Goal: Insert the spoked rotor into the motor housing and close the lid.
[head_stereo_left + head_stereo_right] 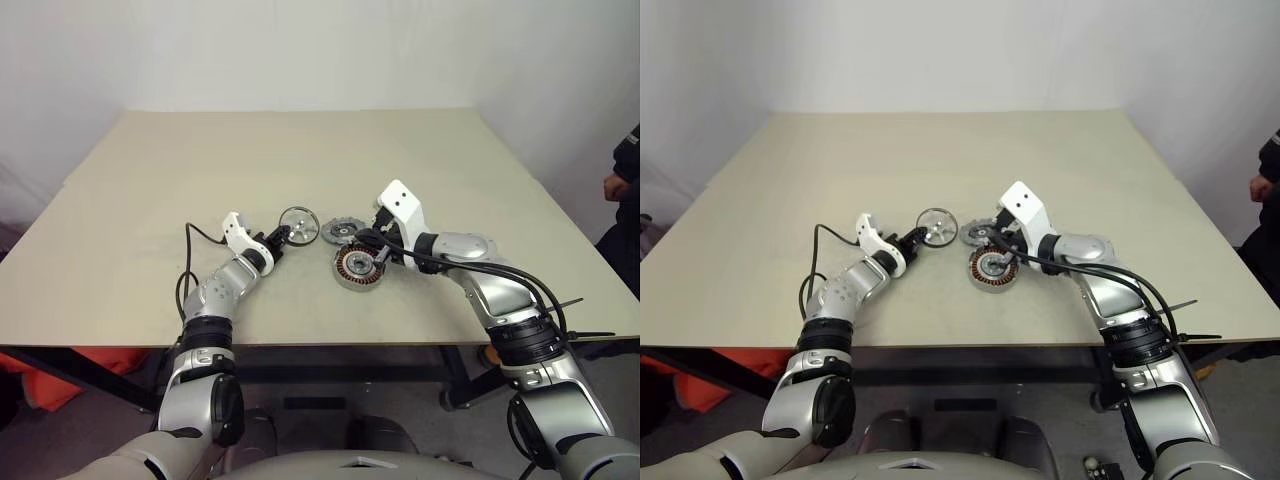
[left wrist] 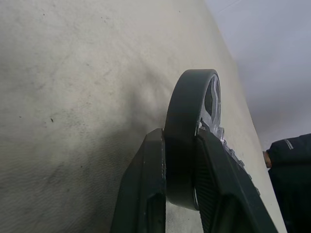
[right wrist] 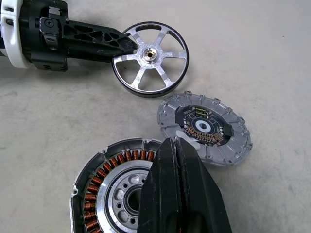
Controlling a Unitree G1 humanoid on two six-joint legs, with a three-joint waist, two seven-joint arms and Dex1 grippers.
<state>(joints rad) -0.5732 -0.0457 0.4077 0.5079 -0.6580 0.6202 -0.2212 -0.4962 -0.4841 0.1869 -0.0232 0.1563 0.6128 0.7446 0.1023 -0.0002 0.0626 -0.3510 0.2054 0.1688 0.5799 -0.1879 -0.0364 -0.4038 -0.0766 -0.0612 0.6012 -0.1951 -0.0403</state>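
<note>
The left gripper (image 3: 127,47) pinches the rim of the spoked rotor (image 3: 150,59). The right gripper (image 3: 176,145), pressed together, hovers over the motor housing (image 3: 109,187); the lid (image 3: 204,127) lies on the tabletop (image 1: 300,170) at the housing's 11 o'clock.

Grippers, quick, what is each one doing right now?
Left gripper: shut on the spoked rotor rim.
Right gripper: shut, holding nothing, above the motor housing.

This looks like a robotics lab or test room rather than a home or shop. A plain beige worktop (image 1: 300,160) stands against bare white walls (image 1: 300,50), and it carries only dismantled motor parts: a motor housing (image 3: 114,187) with copper windings, a spoked rotor (image 3: 149,59) and a lid (image 3: 204,127) with a circuit board. A person's dark sleeve (image 1: 627,160) shows beyond the worktop's right edge.
</note>
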